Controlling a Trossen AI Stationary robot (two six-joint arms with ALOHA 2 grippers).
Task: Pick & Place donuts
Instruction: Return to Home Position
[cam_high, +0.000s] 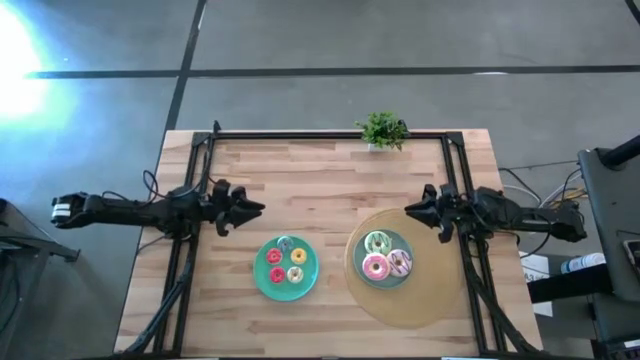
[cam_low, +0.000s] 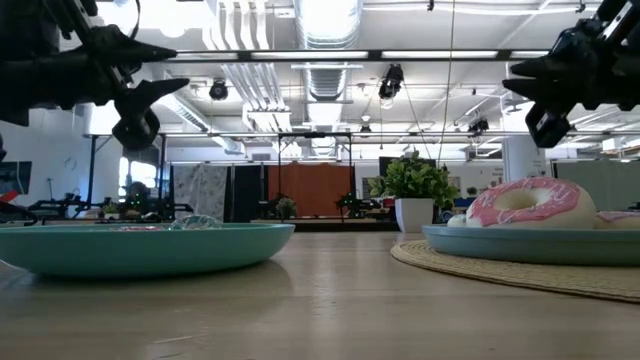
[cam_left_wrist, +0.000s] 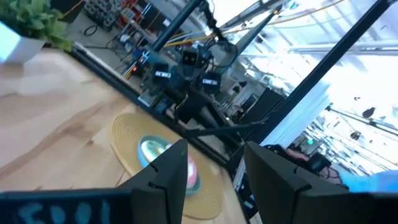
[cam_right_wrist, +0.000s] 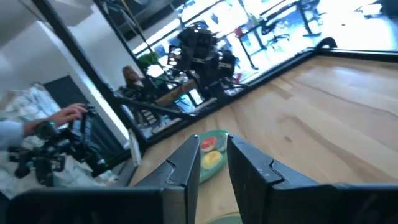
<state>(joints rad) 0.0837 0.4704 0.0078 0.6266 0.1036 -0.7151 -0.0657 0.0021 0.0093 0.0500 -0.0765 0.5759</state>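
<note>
Five tiny donuts (cam_high: 286, 264) lie on the left teal plate (cam_high: 287, 291), and three larger donuts (cam_high: 385, 257) sit on the right teal plate (cam_high: 392, 282) atop the woven mat (cam_high: 432, 296), so placing looks finished. Your left hand (cam_high: 252, 210) and right hand (cam_high: 412, 211) both hang above the bench (cam_high: 300, 165), clear of the plates, fingers spread and empty. To home cleanly, draw each arm straight back and up, never dipping over a plate rim.
</note>
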